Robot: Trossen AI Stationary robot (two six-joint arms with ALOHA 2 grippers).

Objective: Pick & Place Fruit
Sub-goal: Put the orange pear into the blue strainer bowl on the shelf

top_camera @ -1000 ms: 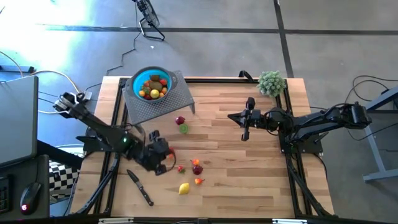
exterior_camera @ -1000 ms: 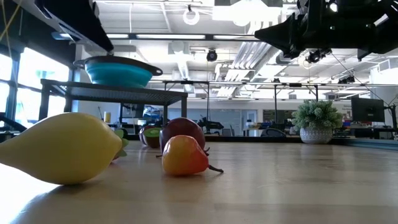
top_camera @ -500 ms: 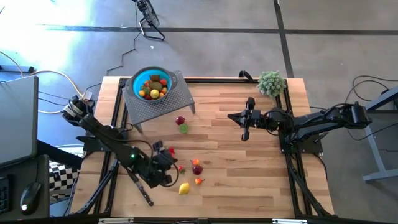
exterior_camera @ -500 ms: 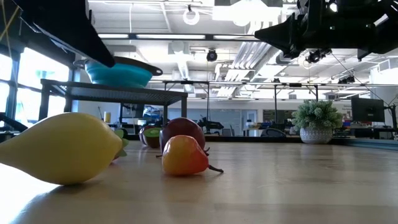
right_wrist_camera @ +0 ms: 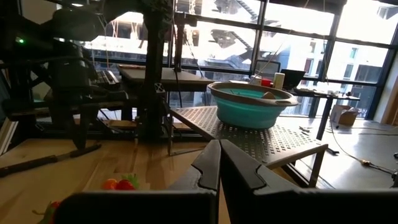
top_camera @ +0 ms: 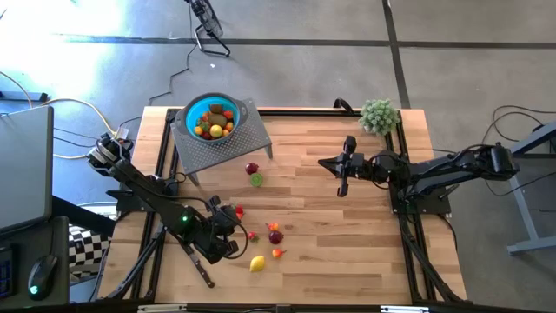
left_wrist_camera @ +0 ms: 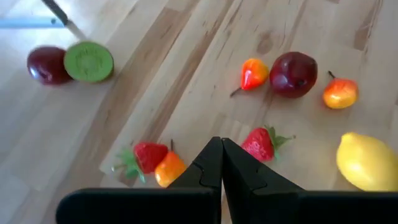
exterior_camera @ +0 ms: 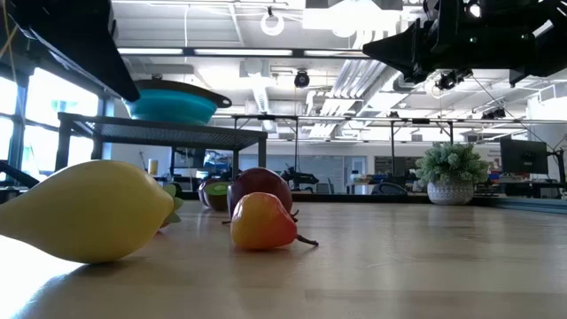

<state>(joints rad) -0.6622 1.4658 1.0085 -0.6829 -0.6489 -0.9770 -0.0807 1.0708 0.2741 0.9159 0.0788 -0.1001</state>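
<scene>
Two fingers pressed together, holding nothing: that is our left gripper (left_wrist_camera: 221, 163), poised above the loose fruit (left_wrist_camera: 261, 142) scattered on the table (top_camera: 347, 252). Just beside its tips lie two strawberries and a small orange piece; a lemon (left_wrist_camera: 368, 160) sits farther out. We judge we must spread the fingers first, then centre over one strawberry. Our right gripper (top_camera: 342, 187) waits closed mid-table. More fruit sits in the teal bowl (top_camera: 193, 114).

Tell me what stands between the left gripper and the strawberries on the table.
Nothing visible does. The left gripper, shut and empty, hangs over bare wood with one strawberry on one side of its tips and another strawberry on the other.
</scene>
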